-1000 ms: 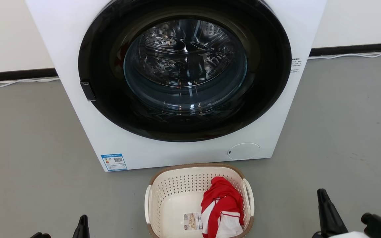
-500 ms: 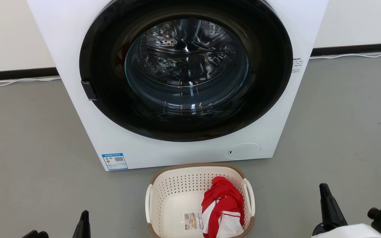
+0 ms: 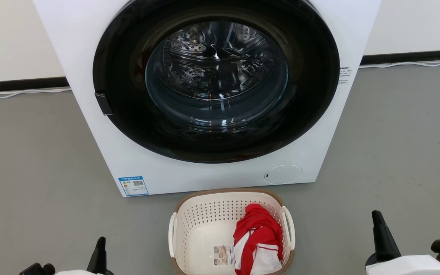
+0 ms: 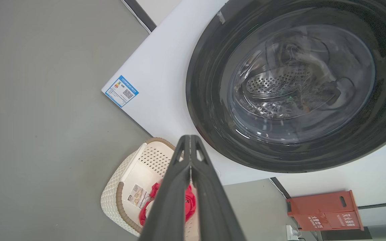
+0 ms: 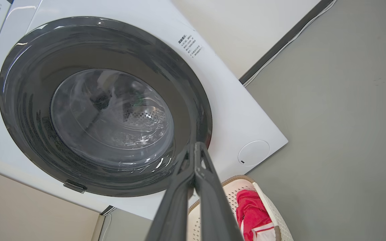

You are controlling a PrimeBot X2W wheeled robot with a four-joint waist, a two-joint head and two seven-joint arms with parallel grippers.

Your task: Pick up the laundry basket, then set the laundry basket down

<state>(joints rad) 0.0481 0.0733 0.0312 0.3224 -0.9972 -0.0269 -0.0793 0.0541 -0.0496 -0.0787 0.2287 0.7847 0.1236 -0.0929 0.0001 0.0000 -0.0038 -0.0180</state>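
Laundry basket [image 3: 204,214] sits on the floor [image 3: 33,172] by the washer [image 3: 212,179]; my left end effector [image 3: 100,242] and right end effector [image 3: 376,217] flank it, closed and empty: pre-lift or set down.

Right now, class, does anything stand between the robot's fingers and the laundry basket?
Nothing visible does. Bare grey floor alone separates the left fingers and the right fingers from the laundry basket; the washing machine stands beyond it.
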